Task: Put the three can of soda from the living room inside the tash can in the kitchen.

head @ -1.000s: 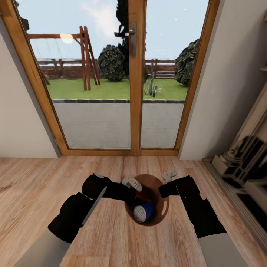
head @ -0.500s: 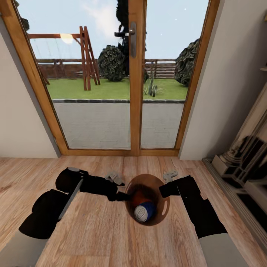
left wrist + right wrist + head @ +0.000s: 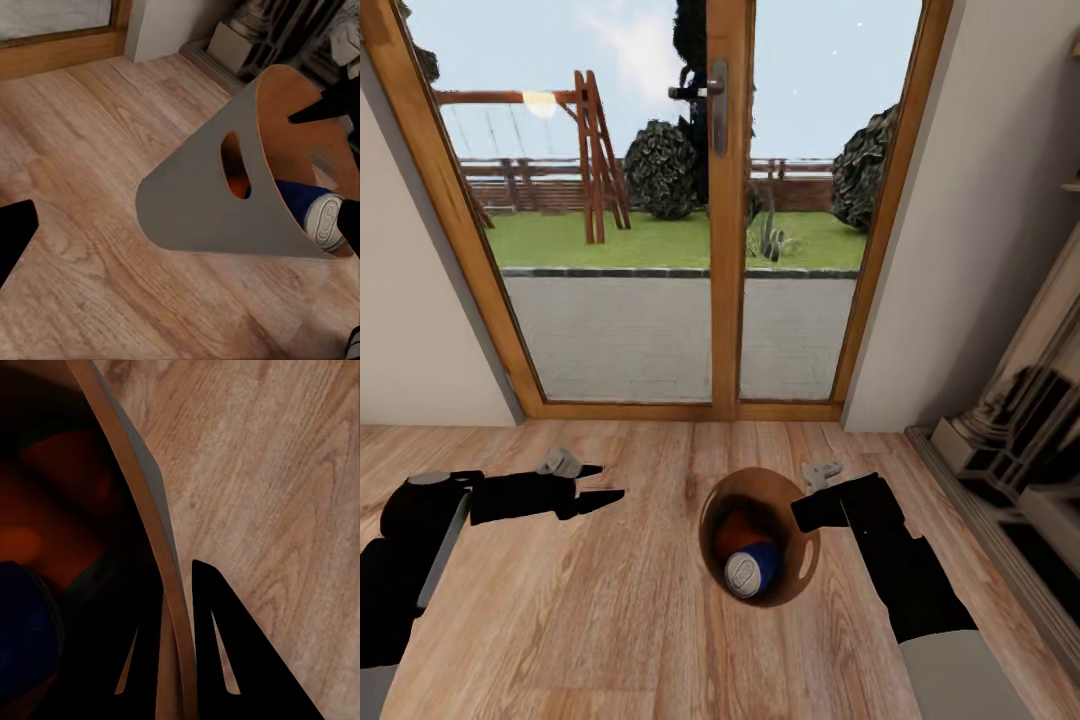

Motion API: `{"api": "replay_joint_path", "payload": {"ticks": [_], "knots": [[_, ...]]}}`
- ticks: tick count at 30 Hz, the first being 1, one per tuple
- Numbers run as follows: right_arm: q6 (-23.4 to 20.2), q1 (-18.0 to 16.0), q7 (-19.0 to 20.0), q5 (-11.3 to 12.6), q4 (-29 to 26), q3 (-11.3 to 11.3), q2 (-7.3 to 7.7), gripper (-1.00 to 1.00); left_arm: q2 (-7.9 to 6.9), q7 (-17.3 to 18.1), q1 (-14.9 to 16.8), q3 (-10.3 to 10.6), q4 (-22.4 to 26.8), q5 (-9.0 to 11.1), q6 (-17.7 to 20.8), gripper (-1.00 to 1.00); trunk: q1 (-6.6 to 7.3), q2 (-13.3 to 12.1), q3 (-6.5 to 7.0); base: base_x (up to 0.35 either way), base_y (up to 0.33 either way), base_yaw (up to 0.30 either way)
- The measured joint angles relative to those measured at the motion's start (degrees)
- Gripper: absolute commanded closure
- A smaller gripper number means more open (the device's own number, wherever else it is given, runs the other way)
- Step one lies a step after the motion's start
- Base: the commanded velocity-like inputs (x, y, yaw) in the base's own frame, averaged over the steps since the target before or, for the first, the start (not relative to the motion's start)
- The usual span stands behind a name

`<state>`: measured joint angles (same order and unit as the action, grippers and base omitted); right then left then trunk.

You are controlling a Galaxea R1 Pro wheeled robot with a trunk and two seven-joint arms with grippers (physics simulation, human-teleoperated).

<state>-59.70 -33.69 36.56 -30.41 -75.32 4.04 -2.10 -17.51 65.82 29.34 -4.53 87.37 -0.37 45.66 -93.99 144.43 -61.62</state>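
The trash can hangs just above the wood floor, pale grey outside and brown inside. My right gripper is shut on its rim, one finger outside the wall and one inside. Inside the can lie a dark blue soda can with a pale top and an orange soda can. In the left wrist view the trash can shows side-on, with the blue can at its mouth and orange showing through the handle slot. My left gripper is open and empty, well to the left of the can.
Wood-framed glass doors stand straight ahead, with a garden behind them. A pale fireplace surround runs along the right side. Plain walls flank the doors. Wood-plank floor stretches around and below the arms.
My left arm has drawn back to the left, from over the trash can's mouth to well clear of it. The right gripper and the can have stayed in place.
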Motion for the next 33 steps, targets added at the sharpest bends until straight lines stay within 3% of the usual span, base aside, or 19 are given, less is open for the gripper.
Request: {"api": "replay_joint_path", "payload": {"ticks": [3, 6, 10, 14, 17, 21, 25, 33], "knots": [[-0.03, 0.02, 0.01, 0.15, -0.3, -0.62, 0.04, 1.0, 0.07, -3.4, -1.36, -0.4, -1.43, -0.09, -3.17, -1.0, 0.0, 0.0, 0.0, 0.0, 0.0, 0.0], [-0.12, 0.03, 0.02, 0.42, -0.63, -4.09, 0.07, 1.0, 0.64, -6.67, -3.63, -0.58, -6.17, -0.11, -9.7, -1.0, 0.0, 0.0, 0.0, 0.0, 0.0, 0.0], [0.34, 0.1, -0.1, -1.16, -0.85, -6.17, 0.19, 1.0, 1.16, -8.09, -5.25, -0.7, -12.32, 0.05, -17.37, -1.0, 0.0, 0.0, 0.0, 0.0, 0.0, 0.0], [-0.1, 0.2, 0.04, 0.29, -1.15, -6.79, 0.19, 1.0, 1.39, -8.55, -5.85, -0.82, -18.1, 0.32, -23.44, -1.0, 0.0, 0.0, 0.0, 0.0, 0.0, 0.0], [-0.01, 0.28, -0.03, -0.06, -1.35, -7.11, 0.2, 1.0, 1.45, -8.67, -6.01, -0.87, -19.92, 0.48, -25.44, -1.0, 0.0, 0.0, 0.0, 0.0, 0.0, 0.0], [0.12, 0.42, 0.15, -0.36, -1.56, -9.52, 0.17, 1.0, 1.54, -8.75, -6.31, -0.96, -21.34, 0.6, -28.04, -1.0, 0.0, 0.0, 0.0, 0.0, 0.0, 0.0], [0.04, 0.63, 0.43, -0.02, -1.61, -10.55, 0.21, 1.0, 1.76, -8.84, -7.18, -0.99, -21.67, 0.62, -29.61, -1.0, 0.0, 0.0, 0.0, 0.0, 0.0, 0.0], [3.39, 1.81, 0.16, 0.38, -2.36, -10.77, -0.1, 1.0, 2.0, -9.1, -8.42, -1.0, -21.69, 0.78, -30.49, -1.0, 0.0, 0.0, 0.0, 0.0, 0.0, 0.0]]}}
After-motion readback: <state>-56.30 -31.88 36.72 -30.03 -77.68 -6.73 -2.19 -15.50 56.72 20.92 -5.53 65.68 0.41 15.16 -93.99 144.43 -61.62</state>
